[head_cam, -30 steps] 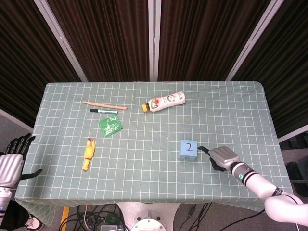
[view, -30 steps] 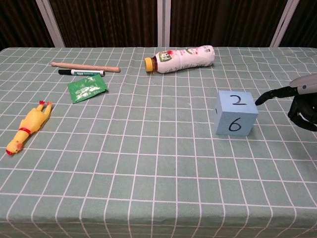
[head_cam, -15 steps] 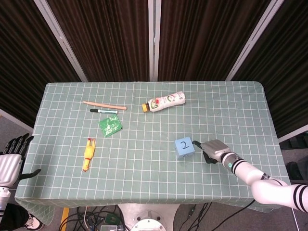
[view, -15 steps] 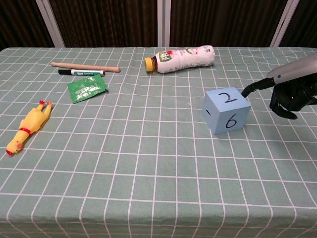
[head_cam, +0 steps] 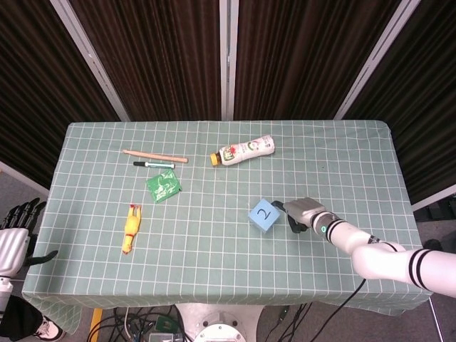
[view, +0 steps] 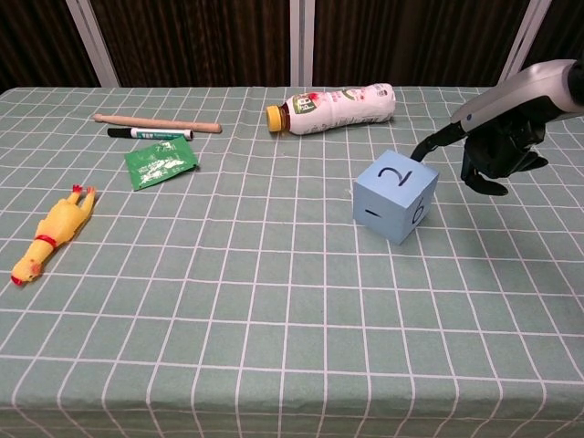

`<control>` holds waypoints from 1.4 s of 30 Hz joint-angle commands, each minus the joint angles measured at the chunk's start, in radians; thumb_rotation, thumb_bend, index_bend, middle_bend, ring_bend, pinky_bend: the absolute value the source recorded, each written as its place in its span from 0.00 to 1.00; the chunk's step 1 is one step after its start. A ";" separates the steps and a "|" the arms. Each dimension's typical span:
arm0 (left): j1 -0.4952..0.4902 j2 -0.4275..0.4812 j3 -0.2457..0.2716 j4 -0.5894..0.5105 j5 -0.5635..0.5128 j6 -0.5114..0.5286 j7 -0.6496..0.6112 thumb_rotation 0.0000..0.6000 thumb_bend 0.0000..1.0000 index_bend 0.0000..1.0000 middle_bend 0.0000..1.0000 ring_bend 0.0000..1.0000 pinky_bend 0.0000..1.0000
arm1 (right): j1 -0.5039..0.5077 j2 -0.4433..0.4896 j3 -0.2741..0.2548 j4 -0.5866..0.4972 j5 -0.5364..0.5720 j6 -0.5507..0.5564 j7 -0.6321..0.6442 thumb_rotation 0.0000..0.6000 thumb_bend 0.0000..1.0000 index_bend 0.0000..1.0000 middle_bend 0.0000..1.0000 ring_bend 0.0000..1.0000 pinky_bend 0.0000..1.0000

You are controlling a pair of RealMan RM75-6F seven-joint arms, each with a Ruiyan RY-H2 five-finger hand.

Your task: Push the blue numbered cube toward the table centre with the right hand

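head view shows the green checked table (head_cam: 356,157), with the right hand (head_cam: 301,214) at three o'clock of the blue numbered cube (head_cam: 262,214), one finger stretched to touch its edge, the others curled, grasping nothing. the cube sits turned cornerwise near the table centre. the left hand (head_cam: 16,239) hangs off the nine o'clock edge, fingers apart.

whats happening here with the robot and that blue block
The right hand is nudging the blue cube across the table toward its middle, with one finger stretched out against the cube's far right corner and the others curled. The cube sits turned at an angle, its 2 face up. The left hand hangs off the table's left edge, holding nothing. A bottle, stick, marker, green packet and rubber chicken lie untouched.
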 commanded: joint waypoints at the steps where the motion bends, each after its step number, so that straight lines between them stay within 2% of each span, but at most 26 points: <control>1: 0.001 0.001 0.001 0.003 -0.001 -0.001 -0.003 1.00 0.01 0.04 0.00 0.00 0.00 | 0.064 -0.020 -0.033 0.035 0.036 -0.038 0.033 1.00 1.00 0.00 0.94 0.86 0.79; 10: 0.006 0.008 0.001 0.011 -0.013 -0.010 -0.020 1.00 0.01 0.04 0.00 0.00 0.00 | 0.249 -0.068 -0.120 0.119 0.083 -0.157 0.131 1.00 1.00 0.00 0.94 0.86 0.79; 17: 0.009 0.009 0.001 0.025 -0.017 -0.014 -0.038 1.00 0.01 0.04 0.00 0.00 0.00 | 0.344 -0.121 -0.170 0.141 0.071 -0.180 0.217 1.00 1.00 0.00 0.94 0.86 0.79; 32: 0.019 0.013 -0.001 0.041 -0.019 -0.005 -0.062 1.00 0.01 0.04 0.00 0.00 0.00 | 0.448 -0.153 -0.188 0.118 0.007 -0.176 0.341 1.00 1.00 0.00 0.94 0.86 0.79; 42: 0.023 0.008 0.000 0.053 -0.020 -0.006 -0.074 1.00 0.01 0.04 0.00 0.00 0.00 | 0.462 -0.152 -0.186 0.095 -0.049 -0.171 0.393 1.00 1.00 0.00 0.94 0.86 0.79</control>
